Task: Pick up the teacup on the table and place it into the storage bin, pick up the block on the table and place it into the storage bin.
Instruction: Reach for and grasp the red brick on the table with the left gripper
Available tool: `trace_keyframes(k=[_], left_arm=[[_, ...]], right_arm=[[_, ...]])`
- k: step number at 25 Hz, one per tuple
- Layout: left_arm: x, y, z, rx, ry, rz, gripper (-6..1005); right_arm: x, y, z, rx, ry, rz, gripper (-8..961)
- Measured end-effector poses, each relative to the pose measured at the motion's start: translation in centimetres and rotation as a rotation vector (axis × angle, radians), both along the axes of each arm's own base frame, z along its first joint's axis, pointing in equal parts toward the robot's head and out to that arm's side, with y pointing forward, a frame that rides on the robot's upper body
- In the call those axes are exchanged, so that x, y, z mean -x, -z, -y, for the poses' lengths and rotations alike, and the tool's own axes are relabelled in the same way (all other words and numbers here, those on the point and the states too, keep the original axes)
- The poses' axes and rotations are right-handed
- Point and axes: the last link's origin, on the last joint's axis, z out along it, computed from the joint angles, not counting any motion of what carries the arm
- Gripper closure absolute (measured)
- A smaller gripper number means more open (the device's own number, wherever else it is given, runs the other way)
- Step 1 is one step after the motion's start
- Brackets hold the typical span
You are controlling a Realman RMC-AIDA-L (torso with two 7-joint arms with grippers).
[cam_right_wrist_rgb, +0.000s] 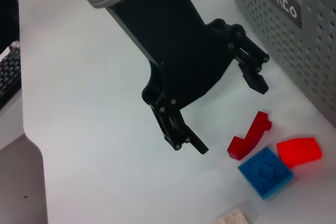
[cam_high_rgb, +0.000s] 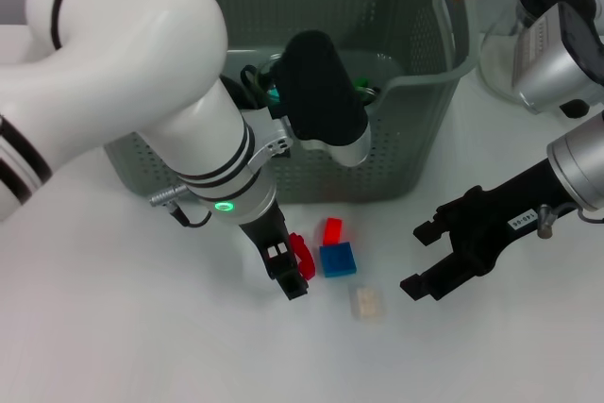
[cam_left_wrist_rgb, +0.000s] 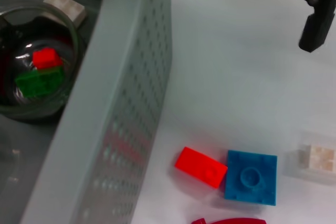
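Left claw: low over the desk, fingers apart, gripping nothing, beside a curved red piece. Blue block: on the desk just right of that piece, touching a red block on its far side. Pale block: nearer, right. Bin: far side, holding a glass teacup with red and green blocks inside. Right claw: right, fingers apart, empty.

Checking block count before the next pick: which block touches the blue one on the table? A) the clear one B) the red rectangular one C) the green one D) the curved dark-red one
B: the red block lies edge to edge with the blue block; the curved piece and clear block lie apart.
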Motion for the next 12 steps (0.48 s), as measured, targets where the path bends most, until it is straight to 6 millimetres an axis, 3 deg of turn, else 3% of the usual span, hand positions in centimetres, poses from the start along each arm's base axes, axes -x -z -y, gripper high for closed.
trace_keyframes(k=[12], left_arm=[[0.02, 1.03, -0.46, -0.024, -0.031, 0.003, 71]], right_arm=[[0.03, 0.0, -0.07, -0.003, -0.005, 0.0, 9]])
